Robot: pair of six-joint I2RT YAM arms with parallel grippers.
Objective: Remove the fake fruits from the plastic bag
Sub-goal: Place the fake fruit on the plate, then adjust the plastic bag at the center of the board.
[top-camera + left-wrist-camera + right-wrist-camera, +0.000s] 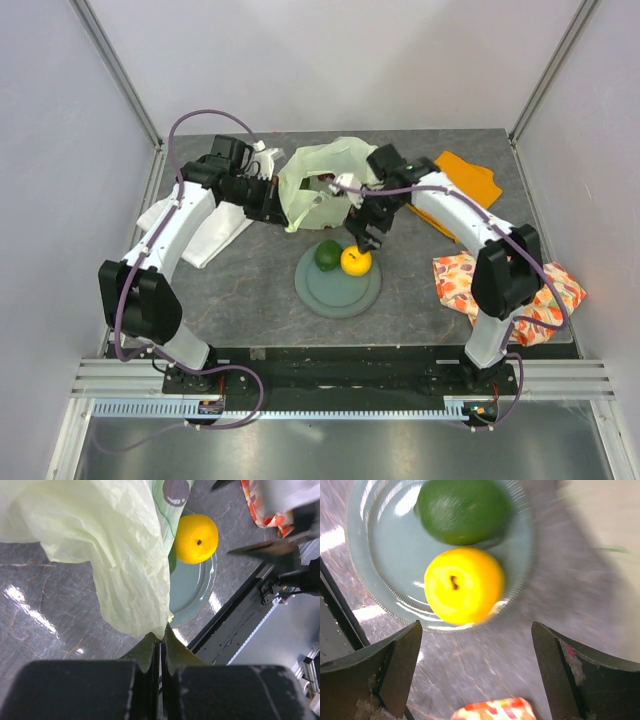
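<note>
Top external view: a grey table (240, 300) between pale walls, with both arms reaching over its far half. The plastic bag (318, 178), pale yellow-green and crinkled, sits at the back centre. An opening on its near side shows something dark within, too small to identify.

A white cloth (205, 235) lies to the bag's left, under the left arm. A plain orange cloth (470, 180) lies at the back right. A fruit-print cloth (555, 290) lies at the near right, partly behind the right arm.

A round grey-green plate (335, 292) rests just in front of the bag. Two pieces are already out of the bag and on the plate: a green fruit (327, 254) on the left and a yellow citrus (356, 261) touching it on the right.

In the left wrist view the left gripper (161, 645) is pinched tight on the bag's lower edge, and the film spreads away from its tips. The right gripper (480, 680) hangs over the far part of the plate, roughly above the citrus. In the right wrist view its jaws are spread wide and hold nothing.
</note>
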